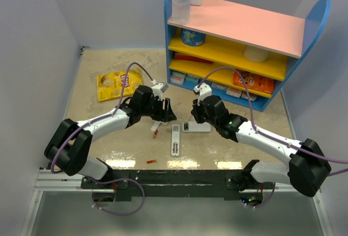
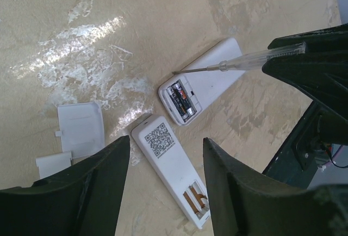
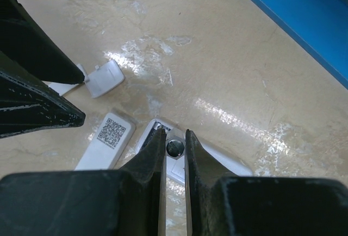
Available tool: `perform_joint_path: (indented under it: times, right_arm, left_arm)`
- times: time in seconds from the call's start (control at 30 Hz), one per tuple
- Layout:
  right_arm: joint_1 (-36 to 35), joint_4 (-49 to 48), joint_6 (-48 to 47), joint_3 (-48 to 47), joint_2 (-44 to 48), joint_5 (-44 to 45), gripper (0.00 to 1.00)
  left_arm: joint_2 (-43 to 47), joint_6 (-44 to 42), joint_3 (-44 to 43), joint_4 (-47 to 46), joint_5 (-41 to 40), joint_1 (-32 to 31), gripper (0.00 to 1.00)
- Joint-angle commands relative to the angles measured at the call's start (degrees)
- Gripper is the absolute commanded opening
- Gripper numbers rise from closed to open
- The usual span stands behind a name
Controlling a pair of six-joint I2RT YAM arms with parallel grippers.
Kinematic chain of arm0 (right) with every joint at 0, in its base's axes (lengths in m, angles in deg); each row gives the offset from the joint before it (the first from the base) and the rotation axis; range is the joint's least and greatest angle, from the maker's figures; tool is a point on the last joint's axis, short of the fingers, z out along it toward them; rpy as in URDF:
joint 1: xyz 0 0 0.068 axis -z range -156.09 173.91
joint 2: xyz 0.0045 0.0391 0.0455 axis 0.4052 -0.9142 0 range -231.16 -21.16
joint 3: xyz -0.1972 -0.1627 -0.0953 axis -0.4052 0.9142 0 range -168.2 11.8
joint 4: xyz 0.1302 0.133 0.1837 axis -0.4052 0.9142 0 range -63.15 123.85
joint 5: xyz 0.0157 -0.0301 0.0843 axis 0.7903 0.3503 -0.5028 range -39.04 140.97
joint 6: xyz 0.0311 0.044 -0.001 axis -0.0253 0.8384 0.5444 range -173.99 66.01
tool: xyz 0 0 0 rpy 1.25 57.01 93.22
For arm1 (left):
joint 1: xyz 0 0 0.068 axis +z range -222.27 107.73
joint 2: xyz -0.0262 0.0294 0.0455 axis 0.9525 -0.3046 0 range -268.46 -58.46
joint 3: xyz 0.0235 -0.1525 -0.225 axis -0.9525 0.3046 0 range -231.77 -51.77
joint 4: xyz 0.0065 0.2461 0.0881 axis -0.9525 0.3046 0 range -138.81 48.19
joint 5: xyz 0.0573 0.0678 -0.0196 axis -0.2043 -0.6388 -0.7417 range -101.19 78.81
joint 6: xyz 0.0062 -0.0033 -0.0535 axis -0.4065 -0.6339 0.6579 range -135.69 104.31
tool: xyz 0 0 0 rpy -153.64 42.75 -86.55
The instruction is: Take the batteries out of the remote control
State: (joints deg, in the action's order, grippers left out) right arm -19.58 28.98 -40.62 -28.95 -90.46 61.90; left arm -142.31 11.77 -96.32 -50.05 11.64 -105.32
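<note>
The batteries (image 1: 156, 133) sit in neither claw. The left gripper (image 2: 166, 141) hangs partly open and empty over the remote control (image 2: 171, 165), whose slot shows bare contacts. The right gripper (image 3: 174, 131) is clamped on a thin pale stick (image 2: 239, 62). Two batteries lie loose on the table (image 1: 228, 150), one just beside the left gripper, one nearer the near edge; two dark ones still sit in a second remote's slot. Likely light, rigid, smooth, prone to rolling; grip across the barrel.

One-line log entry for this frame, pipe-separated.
remote control: back up, slot empty | batteries: two loose on table, two in second remote's slot | left gripper: open over remote control | right gripper: shut on thin stick
</note>
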Motion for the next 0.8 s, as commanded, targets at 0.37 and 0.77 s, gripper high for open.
perform_joint_path:
  times: [0.37,0.77]
  right_arm:
    - [-0.02,4.11,0.78,0.15,4.78,3.47,0.0]
    - [-0.02,5.08,3.51,-0.47,11.2,-0.29,0.0]
  left_arm:
    - [-5.7,-1.36,-4.83,-0.44,2.05,-2.27,0.59]
    - [-11.59,3.65,-8.0,-4.74,2.67,-5.44,0.53]
